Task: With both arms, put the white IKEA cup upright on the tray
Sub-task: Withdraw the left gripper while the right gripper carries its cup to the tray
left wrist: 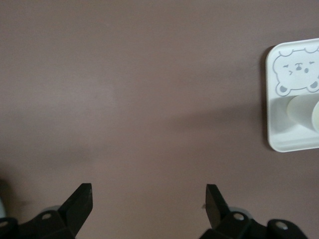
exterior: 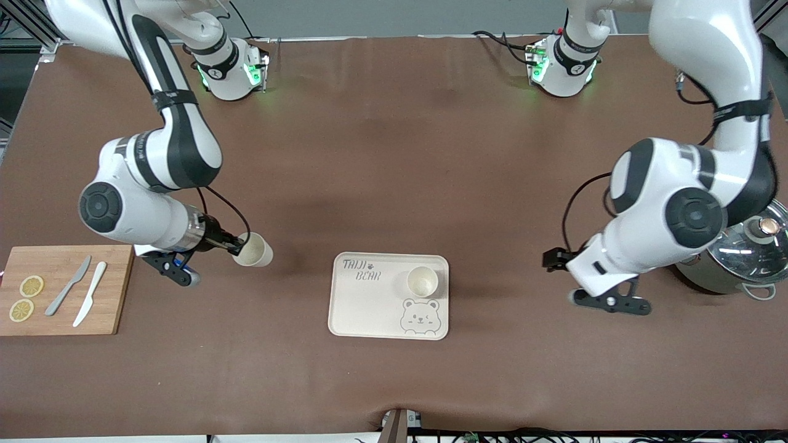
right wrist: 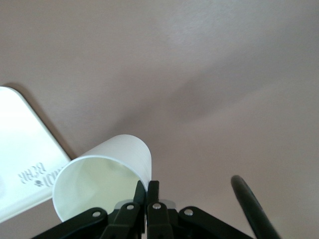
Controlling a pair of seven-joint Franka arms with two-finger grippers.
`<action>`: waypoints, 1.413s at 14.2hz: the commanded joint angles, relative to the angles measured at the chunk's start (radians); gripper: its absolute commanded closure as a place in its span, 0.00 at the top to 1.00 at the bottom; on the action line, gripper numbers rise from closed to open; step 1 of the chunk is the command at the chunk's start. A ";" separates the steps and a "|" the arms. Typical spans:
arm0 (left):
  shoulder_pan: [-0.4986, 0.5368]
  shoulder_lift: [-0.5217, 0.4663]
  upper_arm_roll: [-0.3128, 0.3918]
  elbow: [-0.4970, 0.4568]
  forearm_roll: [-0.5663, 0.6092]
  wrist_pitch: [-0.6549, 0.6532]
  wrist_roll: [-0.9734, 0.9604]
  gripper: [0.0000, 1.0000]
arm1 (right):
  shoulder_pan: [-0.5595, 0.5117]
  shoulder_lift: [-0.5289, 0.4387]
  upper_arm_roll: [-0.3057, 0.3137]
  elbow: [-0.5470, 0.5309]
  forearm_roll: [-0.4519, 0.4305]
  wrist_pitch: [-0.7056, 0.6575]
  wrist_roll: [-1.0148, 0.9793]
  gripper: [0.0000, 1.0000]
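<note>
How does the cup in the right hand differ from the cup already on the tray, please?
The held cup hangs tilted over bare table, its rim pinched by the shut right hand; the other cup stands upright and untouched on the tray, beside the bear drawing. Both are plain white, empty and alike in shape.
</note>
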 commanded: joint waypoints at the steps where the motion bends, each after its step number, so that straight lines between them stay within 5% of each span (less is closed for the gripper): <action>1: 0.049 -0.094 -0.011 -0.107 0.022 -0.007 0.041 1.00 | 0.064 0.077 -0.008 0.115 0.013 -0.021 0.134 0.00; 13: 0.113 -0.490 -0.036 -0.466 0.002 0.046 0.041 1.00 | 0.156 0.255 0.058 0.324 0.000 -0.002 0.486 0.00; 20: 0.116 -0.568 -0.034 -0.529 -0.001 0.033 0.041 1.00 | 0.204 0.323 0.056 0.327 -0.003 0.148 0.549 0.00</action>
